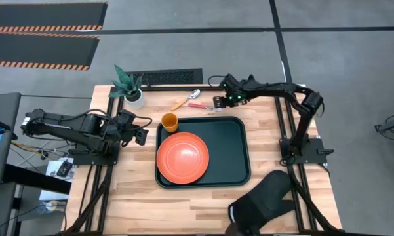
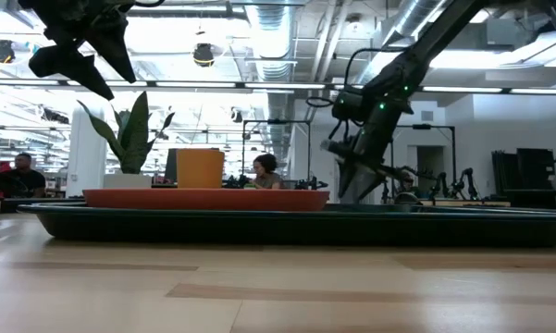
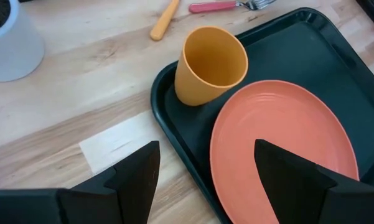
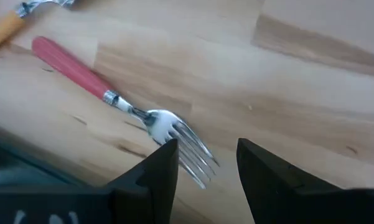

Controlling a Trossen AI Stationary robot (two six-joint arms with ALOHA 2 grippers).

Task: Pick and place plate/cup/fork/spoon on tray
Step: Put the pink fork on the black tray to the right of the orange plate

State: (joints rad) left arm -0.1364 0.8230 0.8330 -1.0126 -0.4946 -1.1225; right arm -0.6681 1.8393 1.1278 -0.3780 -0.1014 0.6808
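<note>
The orange-red plate (image 1: 182,157) lies flat on the left half of the dark tray (image 1: 233,154). The orange cup (image 1: 170,121) stands upright in the tray's far left corner. The orange-handled spoon (image 1: 185,100) and the pink-handled fork (image 1: 200,105) lie on the table just beyond the tray's far edge. My right gripper (image 4: 206,165) is open just above the fork's tines (image 4: 182,144), which lie close by one finger. My left gripper (image 3: 202,168) is open and empty, raised off the table left of the tray, facing the cup (image 3: 210,65) and plate (image 3: 280,149).
A potted plant (image 1: 130,88) in a white pot stands at the table's far left, close to the spoon. A black oven mitt (image 1: 262,203) lies at the near right corner. The tray's right half is bare. People sit in the room behind the table.
</note>
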